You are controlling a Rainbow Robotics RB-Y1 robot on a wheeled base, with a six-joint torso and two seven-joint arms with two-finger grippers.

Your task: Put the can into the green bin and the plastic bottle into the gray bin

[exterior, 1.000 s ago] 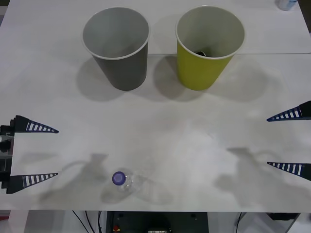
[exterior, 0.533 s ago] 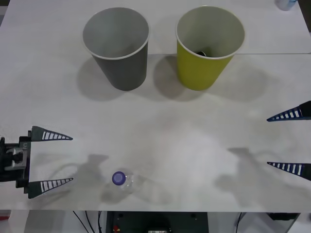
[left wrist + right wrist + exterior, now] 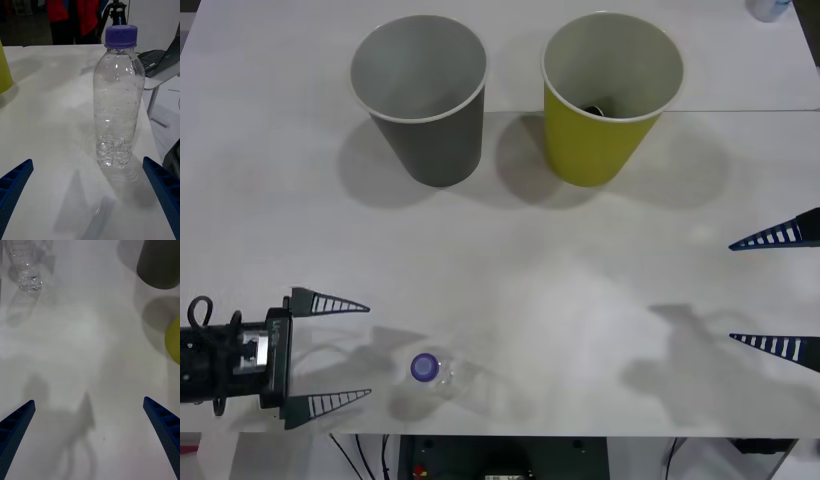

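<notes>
The plastic bottle point(image 3: 436, 371), clear with a purple-blue cap, stands upright near the table's front edge. In the left wrist view the bottle point(image 3: 117, 105) is straight ahead of my open left gripper point(image 3: 87, 161), a short way off. My left gripper point(image 3: 368, 350) sits just left of the bottle, not touching it. The gray bin point(image 3: 420, 98) and the green bin point(image 3: 608, 100) stand upright at the back. A small dark shape point(image 3: 594, 107) lies deep in the green bin; I cannot tell whether it is the can. My right gripper point(image 3: 732, 292) hangs open at the right edge.
A pale blue-white object point(image 3: 770, 8) sits at the far right corner. The bottle stands close to the table's front edge point(image 3: 580, 432). Beyond the table's side, the left wrist view shows a laptop point(image 3: 159, 56). From the right wrist, the bottle point(image 3: 28, 273) and gray bin point(image 3: 157, 262) are far off.
My left gripper has moved right along the front edge, closing in on the bottle, still open. The right arm, bottle and bins have not moved.
</notes>
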